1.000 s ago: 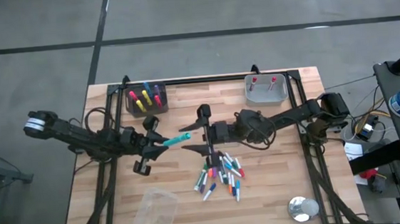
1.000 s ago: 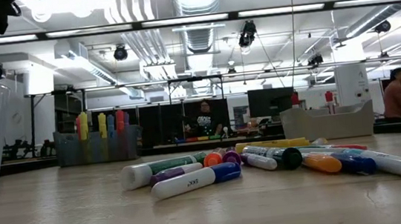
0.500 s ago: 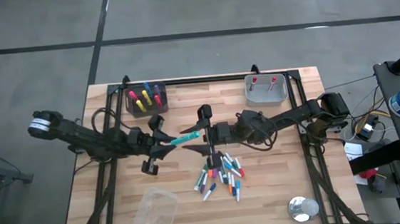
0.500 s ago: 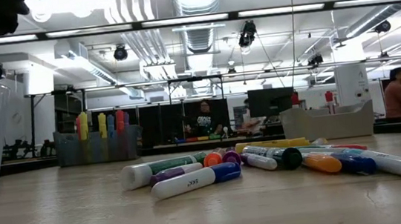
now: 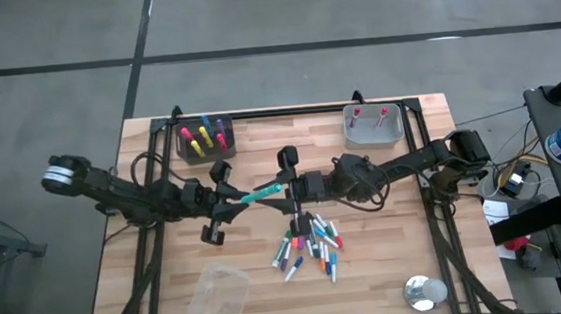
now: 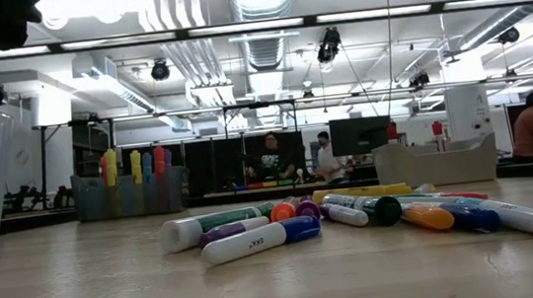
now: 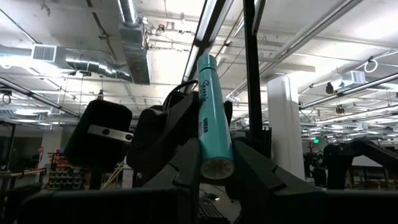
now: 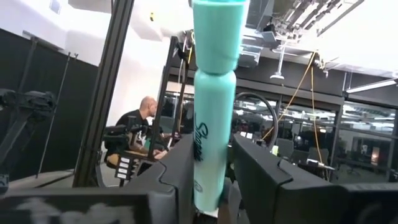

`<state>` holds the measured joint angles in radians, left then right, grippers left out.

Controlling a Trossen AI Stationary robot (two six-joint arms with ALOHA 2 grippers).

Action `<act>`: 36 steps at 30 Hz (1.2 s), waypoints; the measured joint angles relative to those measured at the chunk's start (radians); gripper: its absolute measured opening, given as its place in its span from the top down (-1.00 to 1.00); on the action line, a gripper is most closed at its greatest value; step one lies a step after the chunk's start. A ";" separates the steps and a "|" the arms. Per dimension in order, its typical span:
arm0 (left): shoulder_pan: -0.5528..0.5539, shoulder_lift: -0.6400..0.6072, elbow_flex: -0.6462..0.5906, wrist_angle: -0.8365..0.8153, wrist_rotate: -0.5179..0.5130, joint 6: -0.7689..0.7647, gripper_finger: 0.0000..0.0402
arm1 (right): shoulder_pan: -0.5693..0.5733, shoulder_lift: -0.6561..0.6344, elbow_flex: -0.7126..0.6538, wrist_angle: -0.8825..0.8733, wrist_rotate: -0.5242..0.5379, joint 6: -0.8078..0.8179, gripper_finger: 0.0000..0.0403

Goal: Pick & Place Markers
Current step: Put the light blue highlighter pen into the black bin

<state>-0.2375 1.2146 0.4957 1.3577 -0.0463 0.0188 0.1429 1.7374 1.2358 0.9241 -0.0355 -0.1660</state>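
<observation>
A teal marker (image 5: pixel 261 192) hangs above the middle of the table between my two grippers. My left gripper (image 5: pixel 239 197) is shut on the marker's left end, and my right gripper (image 5: pixel 285 188) is closing on its right end. The same marker (image 7: pixel 208 112) stands between the left fingers in the left wrist view, and it rises between the right fingers as a teal barrel (image 8: pixel 211 124) in the right wrist view. A heap of several mixed-colour markers (image 5: pixel 308 247) lies flat on the table nearer the front edge; the low view shows these markers (image 6: pixel 353 214) too. My left gripper pinches the marker's near end (image 7: pixel 216 163) between its two fingers. They come from the table's left, slanting upward, and lie along the marker. The marker is lifted clear of the table. My right gripper is closing on the marker's barrel (image 8: pixel 208 171), at the end with the wider cap (image 8: pixel 217 31), with its two fingers. They come from the table's right, slanting upward, along the marker.
A dark holder (image 5: pixel 205 140) with upright markers stands at the far left, and a grey bin (image 5: pixel 373 125) stands at the far right. A clear plastic container (image 5: pixel 215 303) sits at the near left, a round metal lid (image 5: pixel 424 291) at the near right. People are in the room behind.
My left gripper has carried the teal marker a little toward the table's right, and the marker's free end has come between my right gripper's fingers. My right gripper has stayed in place, and its fingers are closing onto that end.
</observation>
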 joint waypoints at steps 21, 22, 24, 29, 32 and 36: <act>0.005 0.027 0.008 -0.043 -0.050 -0.082 0.48 | -0.008 0.001 0.000 -0.026 -0.013 0.015 0.65; 0.005 0.027 0.008 -0.061 -0.052 -0.085 0.45 | -0.011 0.001 0.000 -0.035 -0.014 0.021 0.66; 0.005 0.023 0.008 -0.088 -0.053 -0.100 0.38 | -0.015 0.001 0.000 -0.053 -0.014 0.032 0.66; 0.005 0.015 0.008 -0.147 -0.060 -0.125 0.16 | -0.020 0.001 0.000 -0.096 -0.014 0.042 0.66; 0.005 0.011 0.008 -0.236 -0.060 -0.148 0.09 | -0.020 -0.005 0.000 -0.132 -0.014 0.043 0.66; 0.005 0.010 0.007 -0.384 -0.060 -0.178 0.07 | -0.019 -0.035 0.000 -0.228 -0.007 0.058 0.66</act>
<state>-0.2325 1.2244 0.5026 0.9739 -0.1059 -0.1592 0.1238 1.7028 1.2362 0.6963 -0.0420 -0.1079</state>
